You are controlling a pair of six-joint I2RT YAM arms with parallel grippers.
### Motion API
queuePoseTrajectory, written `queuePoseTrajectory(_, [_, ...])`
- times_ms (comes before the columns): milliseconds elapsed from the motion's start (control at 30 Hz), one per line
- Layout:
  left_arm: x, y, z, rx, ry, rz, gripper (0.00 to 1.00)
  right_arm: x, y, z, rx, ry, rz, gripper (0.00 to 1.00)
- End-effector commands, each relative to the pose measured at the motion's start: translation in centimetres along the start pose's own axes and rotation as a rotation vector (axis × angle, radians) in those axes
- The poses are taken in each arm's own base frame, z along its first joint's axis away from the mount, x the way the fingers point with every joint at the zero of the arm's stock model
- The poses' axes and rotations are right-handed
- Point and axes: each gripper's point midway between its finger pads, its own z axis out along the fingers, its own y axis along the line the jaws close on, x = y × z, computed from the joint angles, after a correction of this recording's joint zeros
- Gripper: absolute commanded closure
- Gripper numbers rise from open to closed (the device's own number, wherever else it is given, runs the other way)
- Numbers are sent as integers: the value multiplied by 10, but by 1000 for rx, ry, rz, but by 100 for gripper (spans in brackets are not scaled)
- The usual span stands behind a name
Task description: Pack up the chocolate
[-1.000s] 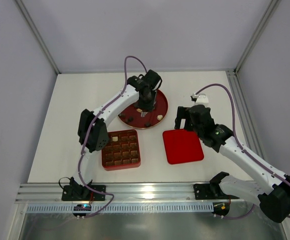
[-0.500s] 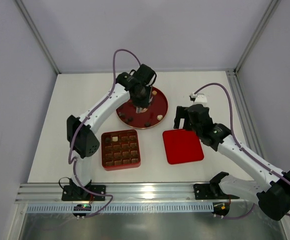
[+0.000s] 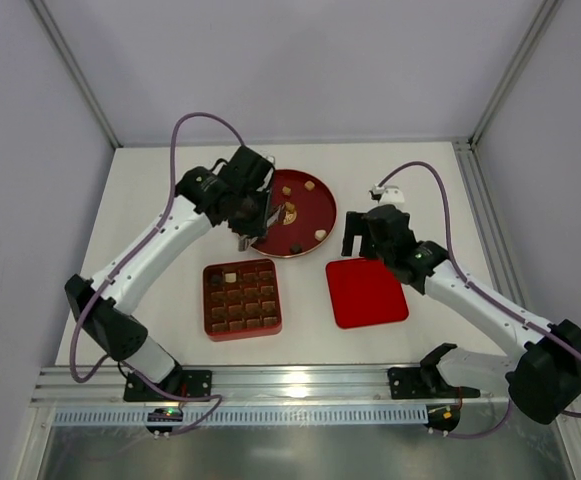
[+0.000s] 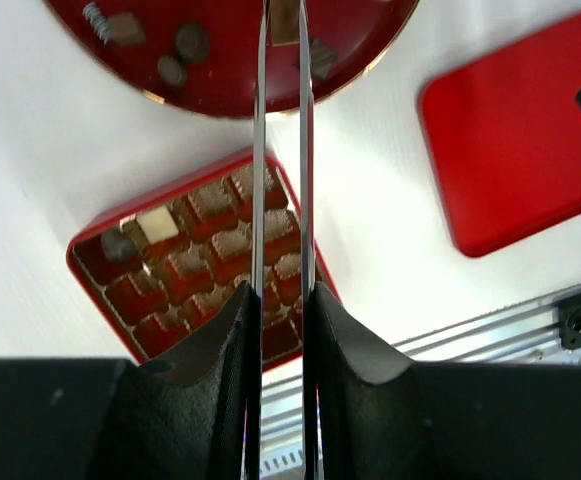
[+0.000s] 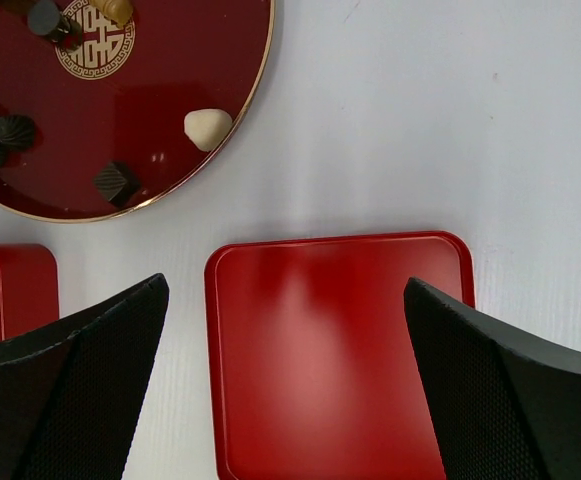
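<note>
Left gripper (image 3: 246, 237) holds one tan chocolate (image 4: 284, 20); right gripper (image 5: 285, 285) hangs wide open.
The left fingers are nearly shut, pinching the piece at their tips beside the left edge of the round red plate (image 3: 315, 208). Loose chocolates (image 5: 208, 128), dark, tan and cream, lie on that plate. The red grid tray (image 3: 244, 335) has a dark piece (image 4: 118, 243) and a cream piece (image 4: 157, 222) in neighbouring cells of one edge row. The right gripper grips nothing, above the flat red lid (image 3: 367, 292).
</note>
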Motion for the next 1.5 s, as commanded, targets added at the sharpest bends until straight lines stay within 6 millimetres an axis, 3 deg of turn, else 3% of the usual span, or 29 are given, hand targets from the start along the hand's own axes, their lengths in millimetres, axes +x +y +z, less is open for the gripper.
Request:
queuePoseTrajectory(0, [20, 10, -28, 4, -8, -15, 75, -27, 13, 2, -40, -69, 25, 0])
queuePoseTrajectory(233, [70, 35, -58, -8, 19, -17, 75, -26, 18, 8, -50, -58, 36, 0])
queuePoseTrajectory(500, [119, 48, -53, -1, 90, -27, 72, -20, 19, 13, -48, -43, 47, 0])
queuePoseTrajectory(833, [122, 53, -32, -31, 67, -46, 72, -15, 16, 14, -36, -34, 45, 0])
queuePoseTrajectory(1467, [125, 55, -23, -42, 67, -59, 68, -14, 19, 16, -46, -30, 46, 0])
